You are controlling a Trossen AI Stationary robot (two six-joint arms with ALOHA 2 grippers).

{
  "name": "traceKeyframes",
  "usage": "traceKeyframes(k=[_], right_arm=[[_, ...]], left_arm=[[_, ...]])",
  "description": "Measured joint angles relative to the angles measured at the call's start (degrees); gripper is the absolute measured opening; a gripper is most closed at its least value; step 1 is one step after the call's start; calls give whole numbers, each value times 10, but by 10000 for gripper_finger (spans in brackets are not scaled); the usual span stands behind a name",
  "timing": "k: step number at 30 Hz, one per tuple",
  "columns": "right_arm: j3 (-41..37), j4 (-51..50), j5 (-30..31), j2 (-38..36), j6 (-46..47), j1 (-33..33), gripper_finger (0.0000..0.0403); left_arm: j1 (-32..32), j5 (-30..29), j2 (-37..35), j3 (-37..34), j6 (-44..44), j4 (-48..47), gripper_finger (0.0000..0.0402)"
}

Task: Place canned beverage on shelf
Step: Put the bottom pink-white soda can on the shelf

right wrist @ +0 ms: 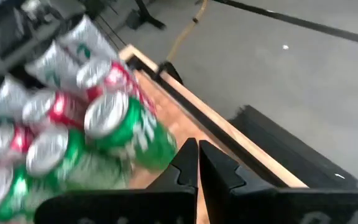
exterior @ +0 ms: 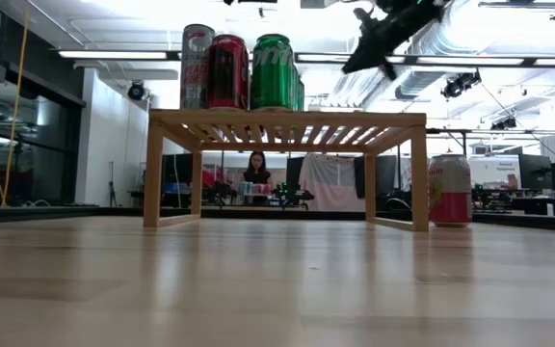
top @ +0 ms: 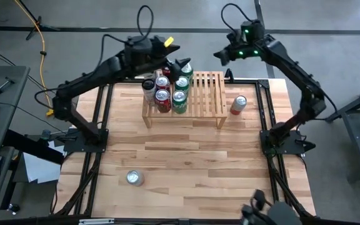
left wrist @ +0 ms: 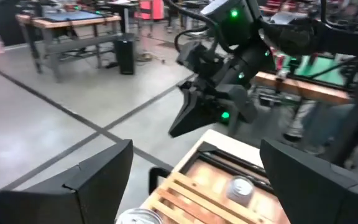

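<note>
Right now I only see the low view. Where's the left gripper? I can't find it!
Observer: The left gripper hovers open over the cans on the left half of the shelf, with nothing between its fingers.
Operator: Is the other one holding a can?
Observer: No. The right gripper is shut and empty, raised just past the shelf's far edge.
</note>
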Motion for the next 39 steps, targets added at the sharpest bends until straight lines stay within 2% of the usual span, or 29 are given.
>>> traceKeyframes(k=[3, 6, 12, 15, 20, 26, 29, 32, 36, 39], right_arm=[[-28, -27, 20, -53, -30, 0, 0], [-93, -16, 25, -125, -35, 0, 0], [-259, 48, 20, -298, 19, 15, 0], [-316, 89, 17, -371, 42, 36, 0], [-348, 127, 7, -448, 45, 75, 0], [-349, 147, 5, -477, 67, 127, 0], [-349, 151, 5, -478, 80, 153, 0], [-349, 150, 13, -475, 91, 179, 0], [-349, 150, 59, -473, 91, 213, 0], [-349, 150, 83, -469, 92, 234, 0]], left_arm=[[-9, 26, -18, 0, 0, 0, 340], [-22, 58, -28, 0, 7, 23, 340], [-46, 97, -24, 0, 19, 82, 340], [-52, 104, -10, 0, 14, 115, 340], [-62, 144, 16, -1, -24, 145, 340], [-81, 162, 41, -8, -42, 148, 340], [-94, 161, 18, -76, -67, 209, 338], [-104, 128, -41, -188, -91, 275, 332], [-104, 77, -177, -369, -131, 401, 323], [-112, 62, -282, -482, -167, 477, 320]])
